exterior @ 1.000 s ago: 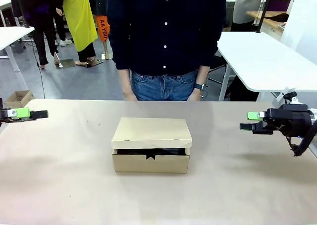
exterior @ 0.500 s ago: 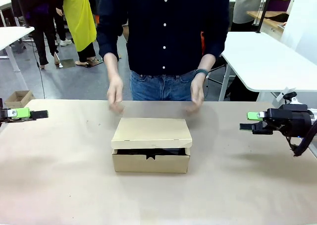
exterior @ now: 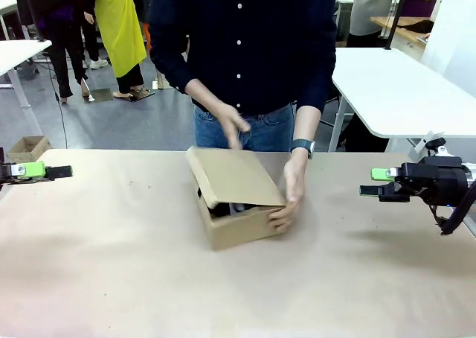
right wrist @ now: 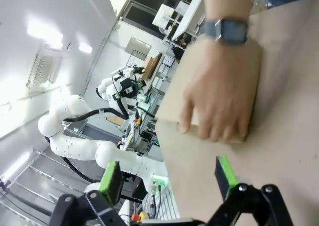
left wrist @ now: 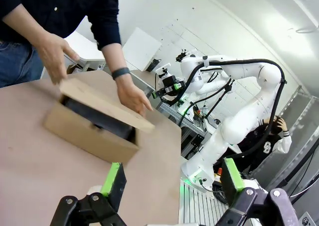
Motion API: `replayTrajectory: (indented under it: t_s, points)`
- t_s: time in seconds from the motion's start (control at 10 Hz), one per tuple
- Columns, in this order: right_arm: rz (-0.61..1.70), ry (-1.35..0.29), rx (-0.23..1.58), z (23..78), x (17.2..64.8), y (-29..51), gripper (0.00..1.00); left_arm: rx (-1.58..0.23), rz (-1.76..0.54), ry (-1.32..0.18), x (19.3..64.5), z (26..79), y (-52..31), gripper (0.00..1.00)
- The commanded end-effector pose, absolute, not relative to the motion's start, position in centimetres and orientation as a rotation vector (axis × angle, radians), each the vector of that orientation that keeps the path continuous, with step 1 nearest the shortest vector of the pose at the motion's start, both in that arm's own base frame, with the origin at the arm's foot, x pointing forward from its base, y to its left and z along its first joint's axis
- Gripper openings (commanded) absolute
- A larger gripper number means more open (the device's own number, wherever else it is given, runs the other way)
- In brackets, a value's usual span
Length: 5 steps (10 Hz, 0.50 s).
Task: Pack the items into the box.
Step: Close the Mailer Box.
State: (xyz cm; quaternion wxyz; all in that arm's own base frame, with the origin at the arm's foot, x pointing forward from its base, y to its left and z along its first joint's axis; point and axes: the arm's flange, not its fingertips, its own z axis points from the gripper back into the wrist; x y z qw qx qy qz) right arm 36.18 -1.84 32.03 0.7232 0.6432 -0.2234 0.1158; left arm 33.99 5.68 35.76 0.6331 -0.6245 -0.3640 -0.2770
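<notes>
A: Box point(exterior: 236, 204) sits mid-table, turned askew, lid point(exterior: 232, 176) lowered but not flat. How far along is the packing?

B: Nearly done, I'd judge. Something dark shows inside under the lid; which item, I can't tell. The person's hand point(exterior: 287, 196) holds the box's side.

A: And the 2 grippers?

B: Left gripper point(exterior: 36, 171) and right gripper point(exterior: 381, 183) hang at the table's edges, fingers apart, holding nothing.

Grey floor point(exterior: 111, 126), white tables point(exterior: 394, 92) (either side), bright ceiling lights point(right wrist: 42, 29)
</notes>
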Motion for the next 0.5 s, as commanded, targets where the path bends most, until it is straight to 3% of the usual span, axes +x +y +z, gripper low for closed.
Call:
replayTrajectory:
  t_s: [0.0, 0.4]
  points:
    - [0.251, -0.513, 1.433, 32.25, 36.39, -1.52, 1.00, -1.439, -0.638, -0.855, 33.87, 35.82, 5.67, 1.00]
    - [0.251, -0.513, 1.433, 32.25, 36.39, -1.52, 1.00, -1.439, -0.638, -0.855, 33.87, 35.82, 5.67, 1.00]
